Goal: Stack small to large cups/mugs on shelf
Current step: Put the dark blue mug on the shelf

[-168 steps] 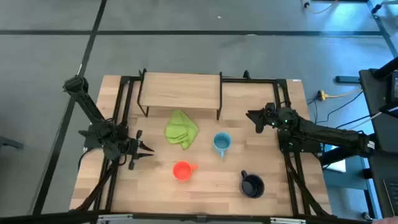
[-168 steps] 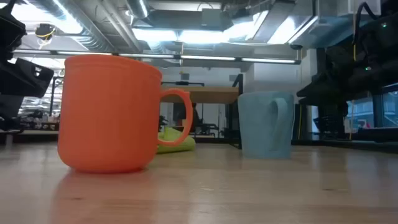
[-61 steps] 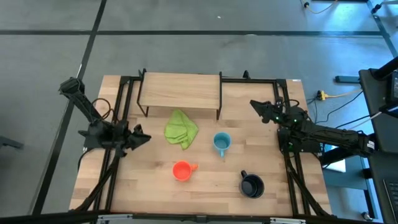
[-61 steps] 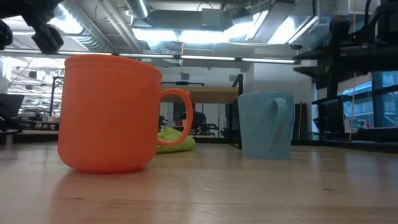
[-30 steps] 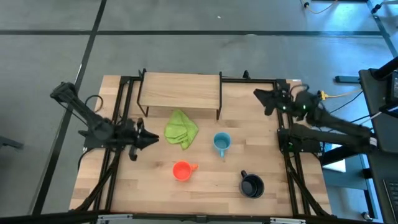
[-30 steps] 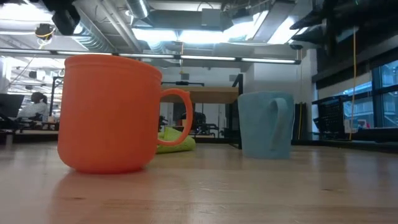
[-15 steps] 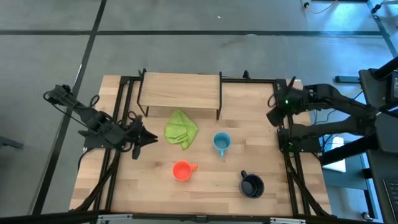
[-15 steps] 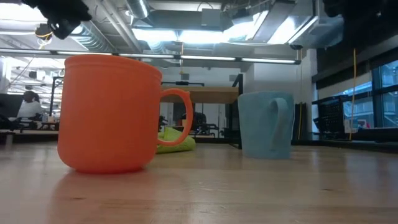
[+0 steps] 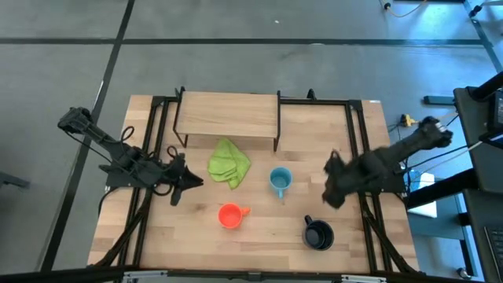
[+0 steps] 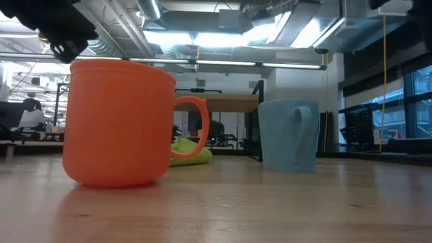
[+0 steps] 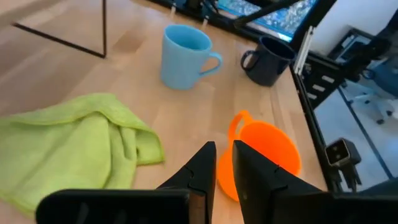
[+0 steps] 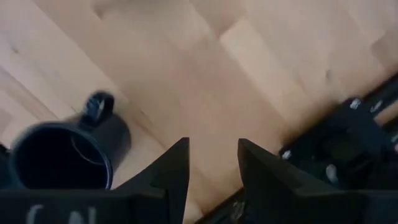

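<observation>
Three mugs stand upright on their bases on the wooden table. The orange mug (image 9: 229, 215) (image 10: 118, 121) is near the middle, the light blue mug (image 9: 280, 180) (image 11: 183, 56) is beyond it, and the navy mug (image 9: 318, 234) (image 12: 62, 155) is nearest the front edge. The shelf (image 9: 228, 115) stands on its thin black legs at the far side. My left gripper (image 9: 191, 183) (image 11: 224, 146) hovers left of the orange mug (image 11: 267, 149), open by a narrow gap. My right gripper (image 9: 333, 189) (image 12: 211, 146) hangs open above the table, just beyond the navy mug.
A crumpled green cloth (image 9: 229, 163) (image 11: 68, 149) lies between the shelf and the mugs, right beside my left gripper. Black frame rails (image 9: 363, 196) run along both table sides. Bare wood shows between the orange and navy mugs.
My right arm has swung quickly from the far right corner toward the near edge and now hangs beside the navy mug. My left gripper has risen, staying left of the orange mug. The mugs and the cloth have not moved.
</observation>
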`<state>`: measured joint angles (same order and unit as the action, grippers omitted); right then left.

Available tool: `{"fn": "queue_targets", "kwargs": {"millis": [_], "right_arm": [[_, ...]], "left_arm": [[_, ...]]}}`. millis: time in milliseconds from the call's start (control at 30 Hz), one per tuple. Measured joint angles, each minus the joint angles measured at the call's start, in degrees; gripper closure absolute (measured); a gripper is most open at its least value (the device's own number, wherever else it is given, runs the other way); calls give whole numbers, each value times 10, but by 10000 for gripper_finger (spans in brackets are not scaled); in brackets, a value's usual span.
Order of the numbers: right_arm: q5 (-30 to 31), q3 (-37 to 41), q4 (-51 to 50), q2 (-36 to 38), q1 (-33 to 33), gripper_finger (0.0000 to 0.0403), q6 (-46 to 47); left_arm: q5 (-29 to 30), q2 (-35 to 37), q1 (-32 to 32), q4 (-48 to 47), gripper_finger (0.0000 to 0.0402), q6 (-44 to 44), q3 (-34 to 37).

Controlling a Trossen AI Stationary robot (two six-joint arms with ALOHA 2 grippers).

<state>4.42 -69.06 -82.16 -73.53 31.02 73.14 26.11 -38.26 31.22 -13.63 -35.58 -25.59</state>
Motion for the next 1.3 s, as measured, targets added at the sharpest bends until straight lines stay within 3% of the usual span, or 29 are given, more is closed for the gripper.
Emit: {"fn": "queue_targets", "kwargs": {"millis": [267, 600, 867, 1300], "right_arm": [[9, 0, 79, -65, 96, 265, 214], [8, 0, 161, -134, 137, 255, 338], [-15, 0, 145, -161, 159, 225, 378], [-16, 0, 172, -202, 161, 224, 378]], "left_arm": [[-27, 0, 0, -2, 371, 5, 1], [-46, 0, 0, -13, 367, 16, 1], [-47, -1, 0, -13, 365, 17, 1], [-41, -1, 0, -13, 368, 17, 1]]}}
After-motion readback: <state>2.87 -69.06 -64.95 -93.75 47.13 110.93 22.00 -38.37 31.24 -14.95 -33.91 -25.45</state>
